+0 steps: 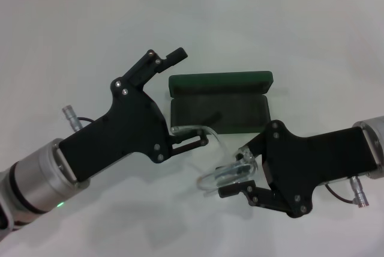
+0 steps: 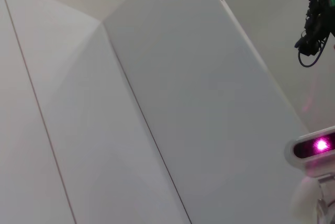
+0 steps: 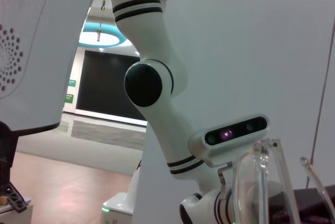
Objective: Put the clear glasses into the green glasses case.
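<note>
Spread wide, the left gripper [image 1: 180, 98] hovers over the middle of the white surface [image 1: 72, 41], one finger [image 1: 174, 56] reaching past the left end of the case lid and the other finger [image 1: 191, 143] lying low beside the front left corner of the tray, with a clear temple arm passing just above it; whether that finger touches the arm cannot be told. One green glasses case [image 1: 219, 98] lies open near the middle of the surface, toward its far edge, the lid standing up behind a dark lined tray, and nothing rests inside the tray apart from the tip of a temple arm that reaches over its front rim. One pair of clear glasses [image 1: 225, 170] sits just in front of the case, on the side toward the near edge, held off the surface; being transparent, its outline is hard to follow and the lens partly merges with the black fingers. Its curved temples show close up in the right wrist view, cut off by the frame. To the right, the right gripper [image 1: 239, 180] is pinching the glasses at the lens, its fingers closed around the clear plastic. The left wrist view shows mostly pale panels.
</note>
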Controlling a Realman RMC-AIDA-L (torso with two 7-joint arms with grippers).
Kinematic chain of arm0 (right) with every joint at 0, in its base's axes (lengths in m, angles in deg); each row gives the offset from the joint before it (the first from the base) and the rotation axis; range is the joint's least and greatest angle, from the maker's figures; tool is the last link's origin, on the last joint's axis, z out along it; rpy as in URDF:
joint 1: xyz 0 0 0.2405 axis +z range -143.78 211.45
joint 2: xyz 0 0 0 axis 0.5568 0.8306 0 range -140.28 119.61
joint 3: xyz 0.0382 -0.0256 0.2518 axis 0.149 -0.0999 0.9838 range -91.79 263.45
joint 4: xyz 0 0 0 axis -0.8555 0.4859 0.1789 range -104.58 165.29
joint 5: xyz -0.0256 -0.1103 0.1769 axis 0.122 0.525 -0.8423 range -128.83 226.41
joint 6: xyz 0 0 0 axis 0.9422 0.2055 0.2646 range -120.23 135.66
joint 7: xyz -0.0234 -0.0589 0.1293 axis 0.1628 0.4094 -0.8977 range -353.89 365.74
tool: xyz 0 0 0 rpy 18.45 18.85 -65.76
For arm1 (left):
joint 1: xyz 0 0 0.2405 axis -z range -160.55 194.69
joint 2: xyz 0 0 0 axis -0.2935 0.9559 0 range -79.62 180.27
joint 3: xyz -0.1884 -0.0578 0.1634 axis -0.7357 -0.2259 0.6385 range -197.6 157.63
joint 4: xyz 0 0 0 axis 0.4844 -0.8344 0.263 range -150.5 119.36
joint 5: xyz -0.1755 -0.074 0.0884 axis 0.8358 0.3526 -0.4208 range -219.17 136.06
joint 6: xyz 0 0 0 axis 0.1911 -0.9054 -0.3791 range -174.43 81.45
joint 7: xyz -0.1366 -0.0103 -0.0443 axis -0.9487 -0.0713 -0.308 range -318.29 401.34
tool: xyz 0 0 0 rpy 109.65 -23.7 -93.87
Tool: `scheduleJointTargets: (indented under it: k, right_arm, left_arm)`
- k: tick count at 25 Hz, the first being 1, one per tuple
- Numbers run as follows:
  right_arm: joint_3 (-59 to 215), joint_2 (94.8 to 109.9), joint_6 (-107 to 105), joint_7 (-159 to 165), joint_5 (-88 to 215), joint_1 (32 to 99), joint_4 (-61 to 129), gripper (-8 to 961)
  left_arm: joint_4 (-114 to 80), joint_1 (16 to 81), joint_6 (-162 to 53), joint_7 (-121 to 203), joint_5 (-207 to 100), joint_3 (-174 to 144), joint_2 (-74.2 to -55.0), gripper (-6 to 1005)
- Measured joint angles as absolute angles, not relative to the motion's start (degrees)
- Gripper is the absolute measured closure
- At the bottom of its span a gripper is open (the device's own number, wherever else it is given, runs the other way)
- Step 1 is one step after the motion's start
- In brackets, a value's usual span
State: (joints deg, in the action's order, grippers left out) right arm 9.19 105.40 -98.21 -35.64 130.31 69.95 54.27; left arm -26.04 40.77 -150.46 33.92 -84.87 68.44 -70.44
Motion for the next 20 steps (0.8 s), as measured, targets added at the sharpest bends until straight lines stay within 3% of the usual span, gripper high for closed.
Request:
scheduleJointTargets:
  k: [20]
  right_arm:
    - [8.4, 105.52, -94.8, -35.3, 133.2, 70.4, 54.9, 827]
  left_arm:
    - [-25.9, 39.6, -153.0, 36.5, -85.2, 69.2, -70.43, 123]
